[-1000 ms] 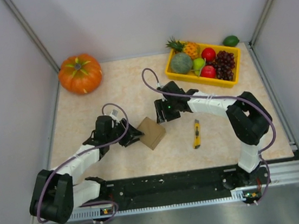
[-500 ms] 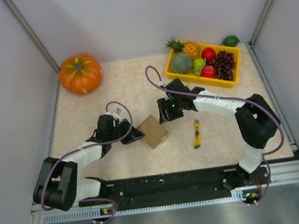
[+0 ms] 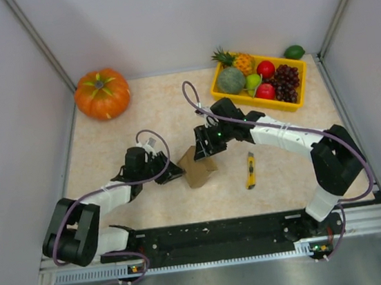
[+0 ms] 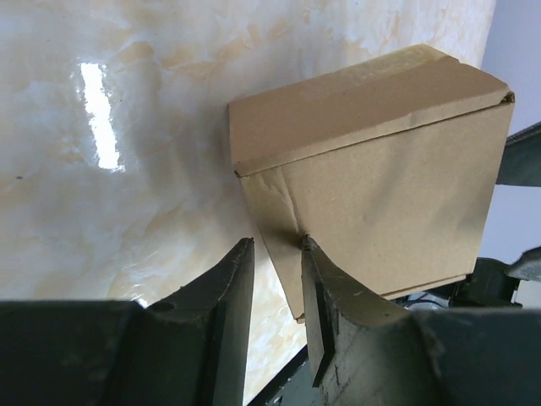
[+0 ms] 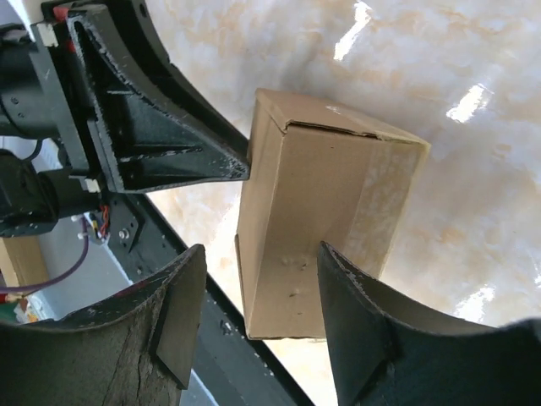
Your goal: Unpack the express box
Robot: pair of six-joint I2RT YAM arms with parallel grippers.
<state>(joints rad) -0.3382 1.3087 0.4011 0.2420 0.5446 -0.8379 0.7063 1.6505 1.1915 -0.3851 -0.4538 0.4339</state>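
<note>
Top view: express box (image 3: 200, 171) is sitting near centre of bench (image 3: 152, 112), a bit twd front edge, betw. both arms.
Left wrist view: left gripper (image 4: 276, 245) is showing only a narrow gap w/ nothing clamped, one fingertip touching box side.
Right wrist view: right gripper (image 5: 262, 250) is hovering wide over box, not gripping.
</note>
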